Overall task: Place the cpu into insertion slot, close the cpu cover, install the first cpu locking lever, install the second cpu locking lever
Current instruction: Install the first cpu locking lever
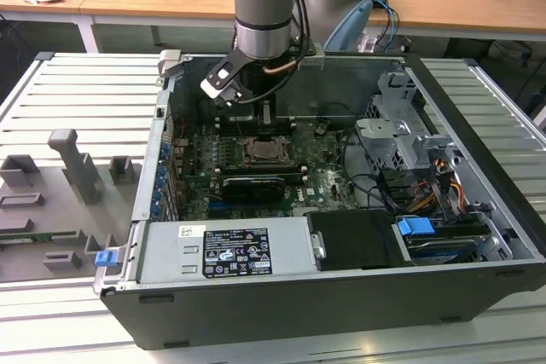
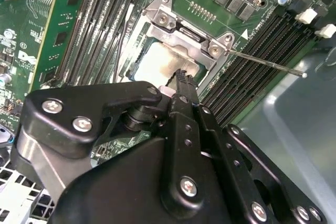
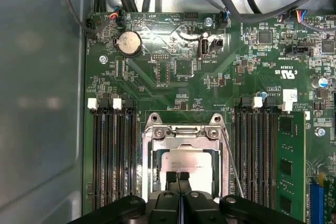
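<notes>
The cpu lies in the insertion slot, its pale metal face showing through the window of the cpu cover. The silvery cover frame lies flat over it; in the second wrist view the cpu cover frames the same pale cpu. My gripper hangs right above the chip, with its black fingertips pressed together and nothing between them. In the second wrist view the gripper points down at the cover's window. One thin locking lever stands up and away from the socket side, also seen as a lever.
Long black memory slots flank the socket on both sides. A green card stands beside them. The open computer case has a grey wall, a power supply at the front, and a drive cage with cables on the exterior view's right.
</notes>
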`<state>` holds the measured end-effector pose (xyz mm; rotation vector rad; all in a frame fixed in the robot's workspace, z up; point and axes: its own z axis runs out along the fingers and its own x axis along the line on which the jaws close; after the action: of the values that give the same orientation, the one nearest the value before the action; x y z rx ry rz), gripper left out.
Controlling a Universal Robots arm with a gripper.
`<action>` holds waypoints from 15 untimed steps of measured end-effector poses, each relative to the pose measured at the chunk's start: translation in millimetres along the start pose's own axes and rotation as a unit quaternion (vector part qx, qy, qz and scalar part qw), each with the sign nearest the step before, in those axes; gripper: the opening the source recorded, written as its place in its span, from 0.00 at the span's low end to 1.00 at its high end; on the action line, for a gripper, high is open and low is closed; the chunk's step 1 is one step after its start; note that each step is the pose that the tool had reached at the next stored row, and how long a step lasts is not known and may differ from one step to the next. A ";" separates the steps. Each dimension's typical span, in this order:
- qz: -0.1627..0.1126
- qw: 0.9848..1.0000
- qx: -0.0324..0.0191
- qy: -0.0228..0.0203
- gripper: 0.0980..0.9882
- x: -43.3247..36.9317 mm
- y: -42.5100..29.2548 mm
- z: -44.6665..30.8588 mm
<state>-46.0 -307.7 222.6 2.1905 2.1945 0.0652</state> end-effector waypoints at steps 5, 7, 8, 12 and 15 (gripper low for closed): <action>0.000 1.000 0.000 0.000 0.01 0.1 1.2 -20.4; 0.000 1.000 0.001 0.000 0.01 0.1 2.1 -36.1; 0.000 1.000 0.001 0.000 0.01 0.2 2.6 -44.3; -0.011 1.000 0.001 0.000 0.01 0.2 3.0 -51.8; -0.022 1.000 0.001 0.001 0.01 0.2 3.0 -51.7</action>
<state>-46.0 -307.6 274.4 2.1428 2.2440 0.0643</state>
